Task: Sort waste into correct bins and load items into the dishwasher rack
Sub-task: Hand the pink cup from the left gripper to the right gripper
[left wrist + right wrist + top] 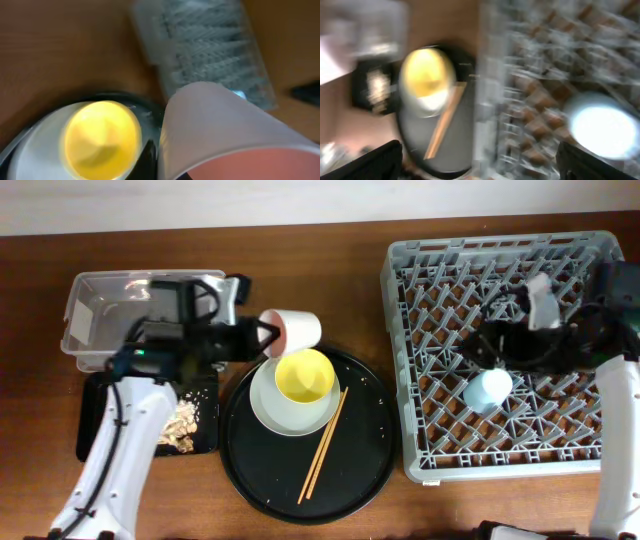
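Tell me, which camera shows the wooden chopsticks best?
The overhead view: the chopsticks lie sharp and whole on the round black tray. The right wrist view shows them only as a blurred streak; the left wrist view shows none.

left arm [115, 440] extends from the bench's front-left, wrist level. left end effector [266, 338] points right, fingers clamped on the white cup [297, 328], held sideways. right arm [620, 420] reaches in from front-right. right end effector [477, 149] has its fingers spread wide; that wrist view is blurred.
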Controlling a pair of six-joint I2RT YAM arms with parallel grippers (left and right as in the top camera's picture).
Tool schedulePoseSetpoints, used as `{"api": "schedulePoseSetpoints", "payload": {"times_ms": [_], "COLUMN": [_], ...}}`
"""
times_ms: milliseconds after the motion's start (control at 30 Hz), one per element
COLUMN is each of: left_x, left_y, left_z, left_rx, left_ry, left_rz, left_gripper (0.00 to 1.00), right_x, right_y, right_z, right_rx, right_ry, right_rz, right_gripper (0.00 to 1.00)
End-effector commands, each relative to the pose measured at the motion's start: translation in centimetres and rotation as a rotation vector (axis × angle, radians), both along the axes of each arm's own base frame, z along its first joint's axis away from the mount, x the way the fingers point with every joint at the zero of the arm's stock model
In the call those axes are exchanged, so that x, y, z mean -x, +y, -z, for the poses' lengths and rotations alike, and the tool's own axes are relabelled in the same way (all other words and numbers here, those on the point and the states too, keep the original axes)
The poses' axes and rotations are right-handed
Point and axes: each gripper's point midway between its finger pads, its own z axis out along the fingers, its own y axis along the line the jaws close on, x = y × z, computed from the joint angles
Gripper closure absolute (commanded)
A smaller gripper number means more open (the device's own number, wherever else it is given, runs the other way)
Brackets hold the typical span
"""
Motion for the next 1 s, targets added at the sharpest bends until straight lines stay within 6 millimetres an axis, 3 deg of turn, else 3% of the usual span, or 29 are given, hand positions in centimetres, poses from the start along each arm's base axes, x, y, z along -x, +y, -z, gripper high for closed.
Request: {"api": "schedulePoseSetpoints", "payload": {"times_ms": [0,67,200,267,400,533,633,733,800,867,967], "left_x": [2.8,3.3,3.9,4.1,4.5,5.4,5.5,5.5,5.5,5.5,5.5], "left_y": [-2.3,-2.7,-3.0,-3.1,-3.5,-5.0,-5.1,-5.0,-5.1,-5.1,-5.1], "left_z": [-4.3,-5.4,-6.2,-6.4,-6.5,-6.5,-6.5,-6.5,-6.4,-6.4,-6.4], "left_rx": [0.320,0.376,0.415,0.428,0.435,0.433,0.433,0.434,0.434,0.434,0.434], "left_ry": [0.001,-0.022,-0.032,-0.032,-0.027,-0.018,-0.017,-0.013,-0.012,-0.012,-0.011], "left_rz": [0.254,0.314,0.358,0.371,0.389,0.434,0.436,0.434,0.434,0.434,0.435], "left_gripper": [1.00,1.00,1.00,1.00,1.00,1.00,1.00,1.00,1.00,1.00,1.00], "right_x": [0.3,0.5,1.1,1.6,3.1,3.6,3.6,3.6,3.6,3.4,3.1], "right_y": [7.7,12.0,17.8,19.7,22.8,23.6,23.7,23.7,23.7,23.7,23.8], "right_z": [-1.8,-2.4,-4.5,-5.8,-6.5,-7.0,-7.0,-7.0,-7.0,-7.2,-7.4], "right_rx": [-0.255,-0.360,-0.588,-0.680,-0.701,-0.721,-0.722,-0.722,-0.721,-0.717,-0.712], "right_ry": [-0.095,-0.122,-0.192,-0.242,-0.311,-0.349,-0.348,-0.349,-0.355,-0.381,-0.415], "right_rz": [-0.292,-0.433,-0.641,-0.729,-0.863,-0.911,-0.912,-0.913,-0.915,-0.923,-0.935], "right_gripper": [0.01,0.01,0.02,0.01,0.01,0.02,0.21,0.31,0.32,0.23,0.21]}}
